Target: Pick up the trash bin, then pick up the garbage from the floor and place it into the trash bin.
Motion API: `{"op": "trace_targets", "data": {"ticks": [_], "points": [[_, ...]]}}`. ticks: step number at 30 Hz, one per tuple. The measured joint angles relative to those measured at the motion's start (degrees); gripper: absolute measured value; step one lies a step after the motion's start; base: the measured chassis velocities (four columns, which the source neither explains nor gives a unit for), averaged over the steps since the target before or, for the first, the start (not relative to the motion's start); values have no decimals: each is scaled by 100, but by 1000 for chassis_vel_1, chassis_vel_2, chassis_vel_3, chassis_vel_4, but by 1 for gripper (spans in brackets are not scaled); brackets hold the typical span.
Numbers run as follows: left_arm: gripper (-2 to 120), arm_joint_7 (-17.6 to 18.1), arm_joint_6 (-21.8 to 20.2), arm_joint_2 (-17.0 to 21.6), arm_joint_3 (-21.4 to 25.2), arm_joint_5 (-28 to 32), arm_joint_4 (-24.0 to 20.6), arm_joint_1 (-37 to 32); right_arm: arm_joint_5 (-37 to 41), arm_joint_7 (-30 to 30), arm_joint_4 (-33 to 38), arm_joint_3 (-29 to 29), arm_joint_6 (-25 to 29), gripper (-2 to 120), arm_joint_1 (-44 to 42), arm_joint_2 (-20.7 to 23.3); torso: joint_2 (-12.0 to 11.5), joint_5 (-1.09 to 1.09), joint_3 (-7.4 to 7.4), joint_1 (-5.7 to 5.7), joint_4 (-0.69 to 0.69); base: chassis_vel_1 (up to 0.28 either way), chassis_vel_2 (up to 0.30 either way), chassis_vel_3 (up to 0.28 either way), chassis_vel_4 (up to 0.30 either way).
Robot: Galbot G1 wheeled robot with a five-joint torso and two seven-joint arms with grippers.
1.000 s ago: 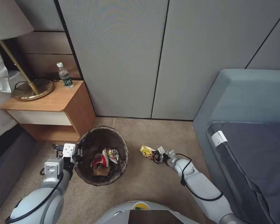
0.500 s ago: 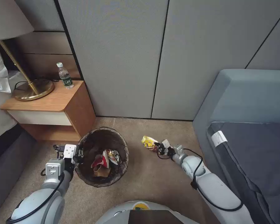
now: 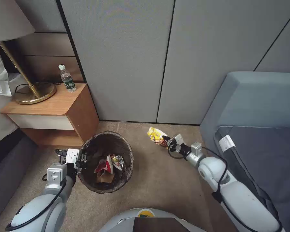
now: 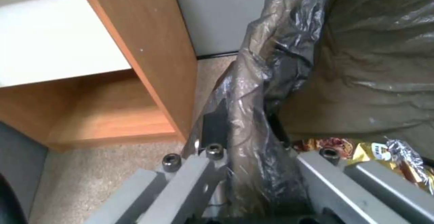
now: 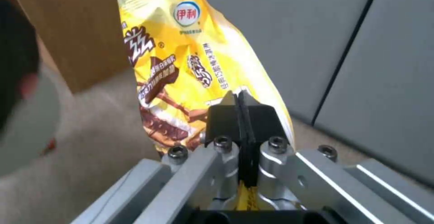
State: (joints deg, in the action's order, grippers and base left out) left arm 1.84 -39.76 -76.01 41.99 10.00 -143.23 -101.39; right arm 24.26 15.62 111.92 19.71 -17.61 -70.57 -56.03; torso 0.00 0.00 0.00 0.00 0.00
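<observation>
Head view, change: my right gripper (image 3: 167,141), jaws pinched flat on the yellow wrapper (image 3: 156,135), has lifted it off the carpet, right of the trash bin (image 3: 106,161).
Left gripper (image 3: 82,159): clamped on the bin's rim, probably firmly.
Meaning: wrapper ready for binning.

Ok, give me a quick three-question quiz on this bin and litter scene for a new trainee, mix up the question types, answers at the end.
1. True or false: the yellow wrapper is lying on the carpet.
2. Which gripper holds the rim of the trash bin? A) left gripper B) right gripper C) neither
3. Fill in: the water bottle stands on the ____, beside the lamp base.

Key
1. False: the right gripper's jaws are shut on it and it hangs off the floor.
2. A: the bagged rim sits between the left gripper's jaws.
3. Nightstand.
</observation>
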Motion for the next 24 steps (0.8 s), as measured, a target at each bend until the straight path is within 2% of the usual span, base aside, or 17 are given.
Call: {"op": "trace_targets", "data": {"ticks": [5,12,24], "points": [[3,4,-1,23,-51,23,0,91,310,94,678,229,-199,0,96,194,0,1,0,0,0,0,0,0,0],[3,3,-2,28,-157,12,0,195,728,67,1310,253,-453,0,379,415,0,-1,0,0,0,0,0,0,0],[3,-3,-21,79,-191,34,0,204,1461,-190,1921,-550,-969,0,1275,482,0,-1,0,0,1,0,0,0,0]]}}
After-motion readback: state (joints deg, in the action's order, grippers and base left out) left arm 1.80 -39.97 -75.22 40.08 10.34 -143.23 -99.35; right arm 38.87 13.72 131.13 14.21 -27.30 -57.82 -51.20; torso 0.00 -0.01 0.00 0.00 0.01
